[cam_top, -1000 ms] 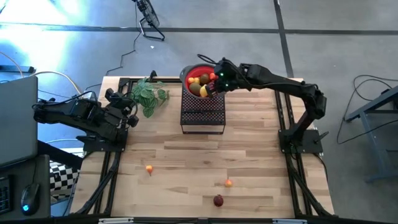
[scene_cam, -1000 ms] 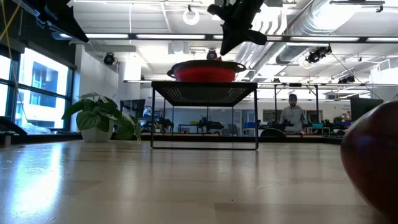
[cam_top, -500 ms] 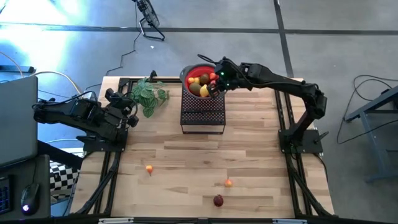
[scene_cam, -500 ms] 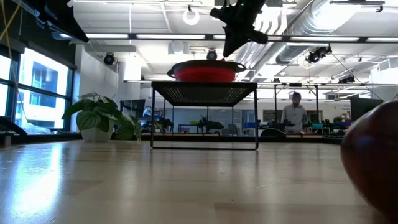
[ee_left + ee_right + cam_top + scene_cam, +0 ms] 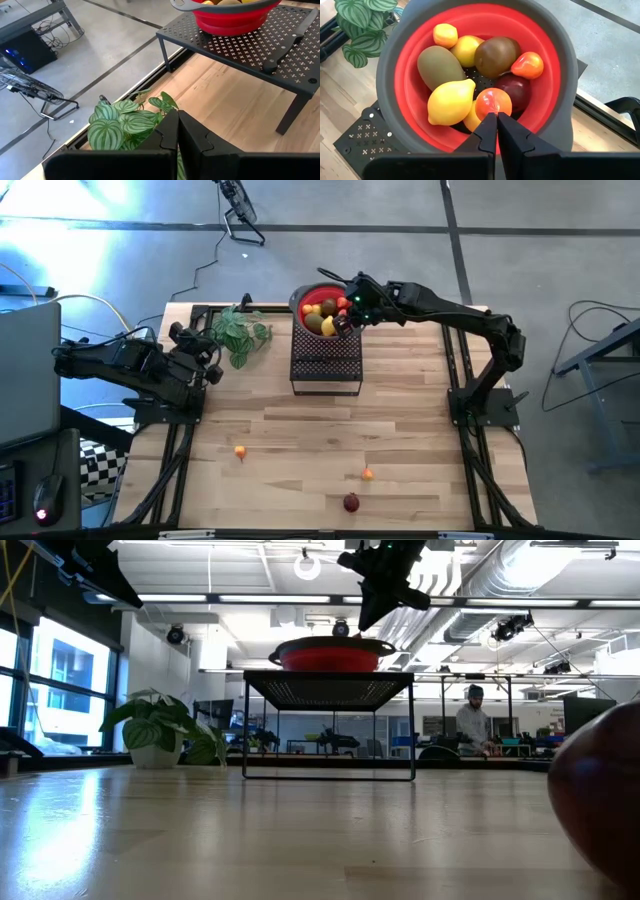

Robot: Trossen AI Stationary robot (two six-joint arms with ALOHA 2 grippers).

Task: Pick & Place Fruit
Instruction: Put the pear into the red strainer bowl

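A red bowl with a grey rim (image 5: 390,75) stands on a black perforated stand (image 5: 325,365). It holds several fruit: yellow lemons (image 5: 451,101), brown and olive ovals (image 5: 496,56), a dark red ball (image 5: 520,92) and an orange-red piece (image 5: 493,101). My right gripper (image 5: 496,119) hangs shut just over that orange-red piece, above the bowl (image 5: 330,653). On the table lie two tiny orange fruit (image 5: 240,451) (image 5: 367,474) and a dark red ball (image 5: 351,502), each on its underside. My left gripper (image 5: 177,117) waits shut at the table's left, above the plant. My right gripper points down into the bowl from above, its shut fingertips right at the orange-red piece (image 5: 490,111). I cannot tell whether they touch it. The piece lies among the other fruit in the bowl.
A leafy potted plant (image 5: 238,332) stands at the far left, beside the stand. A black-handled knife (image 5: 287,50) lies on the stand's top next to the bowl. Bare wood stretches across the table's middle and near part. A person (image 5: 472,725) moves in the room behind.
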